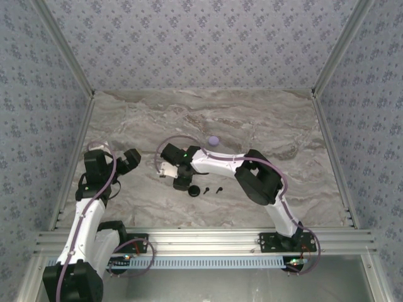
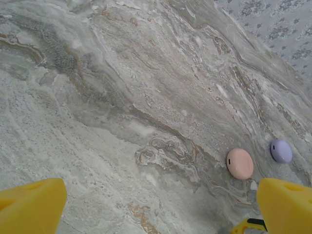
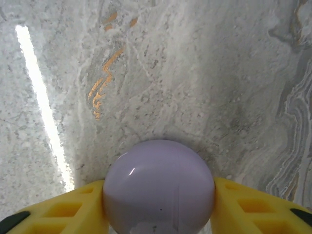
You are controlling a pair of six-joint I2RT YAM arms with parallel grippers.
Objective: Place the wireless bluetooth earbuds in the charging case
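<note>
The right fingers point(image 3: 78, 200) are closed on a pale purple case point(image 3: 158, 187), one finger pressing on each side of its round body. The lid is shut. We cannot tell if the case rests on the bench point(image 1: 271, 119) or hangs just above it. In the top view this grip is left of the middle, in the near half of the bench. We think the case is held by its sides so that the top is free and the case does not slide when somebody works on it.

The left fingers point(image 2: 29, 204) are wide open with nothing between them, and they point across the bench toward the right arm. In our judgement this arm is waiting to help, perhaps to lift the lid or to bring an earbud.

Two tiny black earbuds point(image 1: 219, 189) lie on the bench near the middle of its near edge, apart from each other and not in any case. Just beside them is a dark round thing point(image 1: 195, 190); it may be an open black case, but it is too small to tell.

A second purple case point(image 1: 214, 140) lies shut about the middle of the bench, and a pink case point(image 2: 239, 163) lies near it, not touching it.

The insertion is not yet begun: the held case must be opened first.
</note>
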